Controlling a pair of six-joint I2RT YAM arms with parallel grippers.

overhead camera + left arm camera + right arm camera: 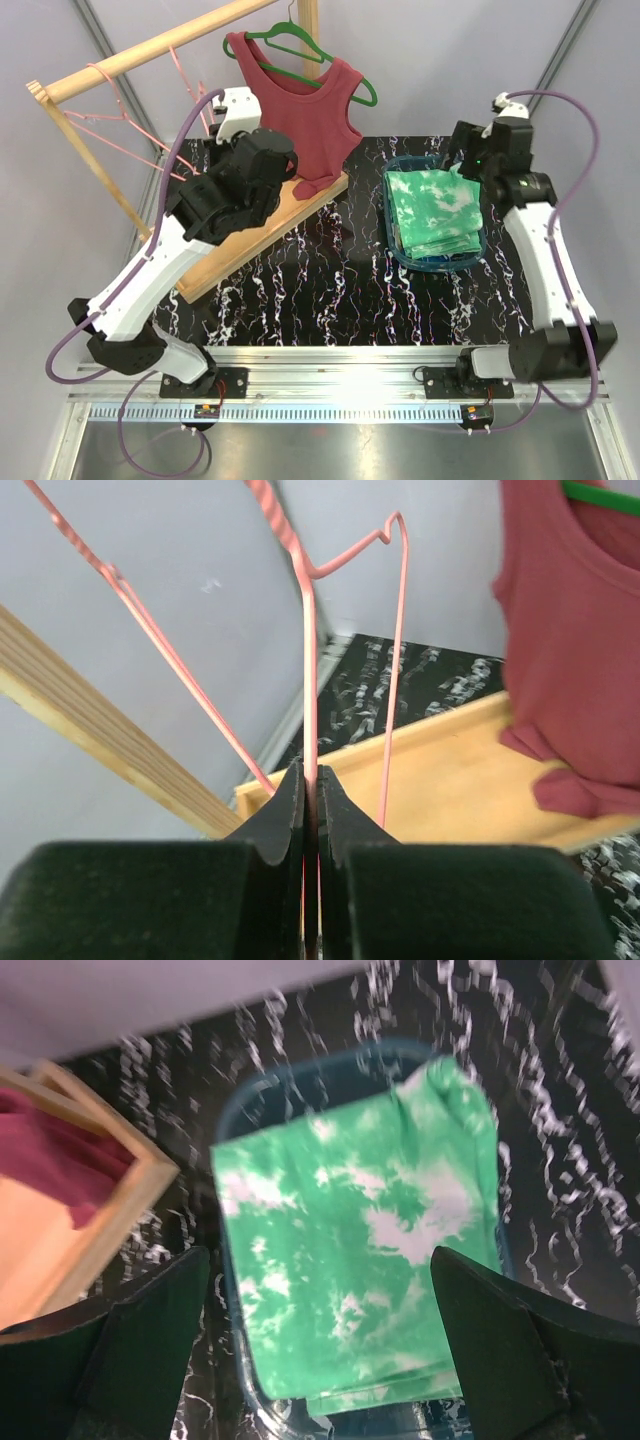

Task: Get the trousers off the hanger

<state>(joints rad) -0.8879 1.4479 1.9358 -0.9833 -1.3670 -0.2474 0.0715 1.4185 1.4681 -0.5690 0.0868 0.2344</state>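
Note:
The green-and-white tie-dye trousers (435,210) lie folded in a blue basket (400,165) at the right; they also fill the right wrist view (360,1230). The blue patterned trousers are hidden. My left gripper (212,138) is raised by the wooden rail and is shut on the wire of a bare pink hanger (308,630), which runs up between its fingertips (311,780). My right gripper (462,150) hangs open and empty over the basket's far end, its jaws wide apart above the green trousers (318,1260).
A dark red tank top (305,110) hangs on a green hanger (300,45) from the wooden rail (150,50). A second pink hanger (110,110) hangs further left. The rack's wooden base board (250,235) lies on the black marbled table.

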